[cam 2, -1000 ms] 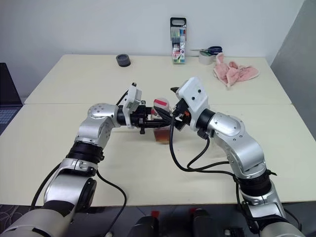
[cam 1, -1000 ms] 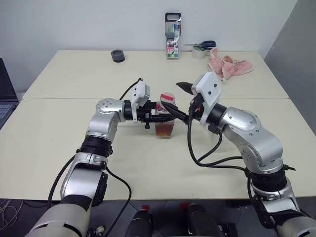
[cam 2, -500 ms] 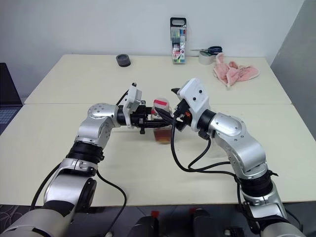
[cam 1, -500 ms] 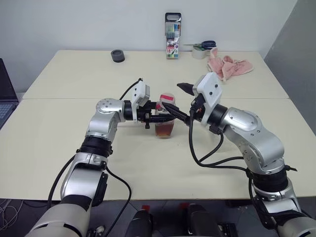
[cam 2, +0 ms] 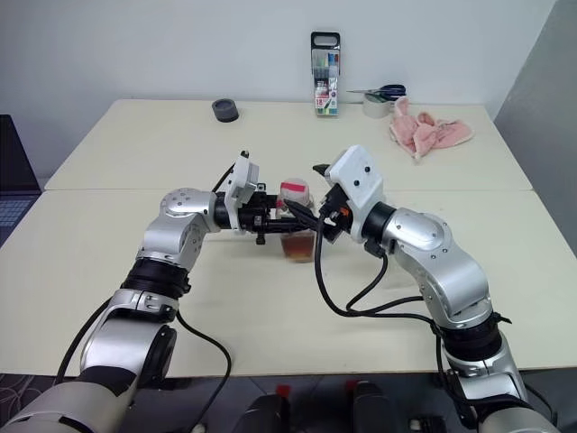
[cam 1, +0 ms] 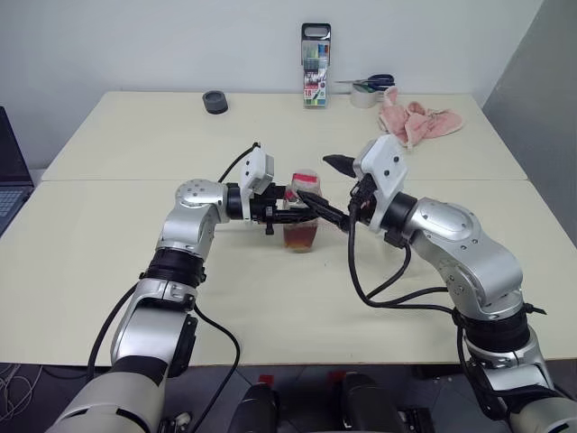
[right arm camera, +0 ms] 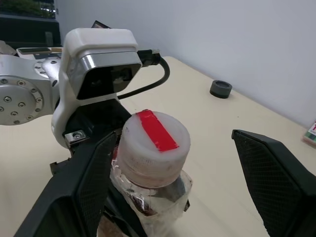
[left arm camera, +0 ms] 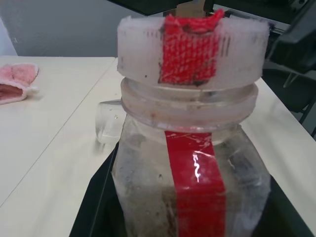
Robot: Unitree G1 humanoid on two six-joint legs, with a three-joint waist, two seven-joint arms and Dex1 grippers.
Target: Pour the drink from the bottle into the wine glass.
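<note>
My left pincer (cam 1: 287, 209) is clamped on the bottle (cam 1: 302, 216); my right pincer (right arm camera: 170, 192) sits wide open around its cap (right arm camera: 155, 146).

Silver-grey jointed arms, white wrist camera housings, looping black cables, black mesh-textured fingers (right arm camera: 269, 177) on each gripper.

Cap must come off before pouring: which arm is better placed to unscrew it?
Right. The left gripper is shut on the clear plastic bottle; the right gripper's open fingers flank its white cap.

Marker case (cam 1: 315, 67), pink cloth (cam 1: 416, 120), tape roll (cam 1: 215, 101)
</note>
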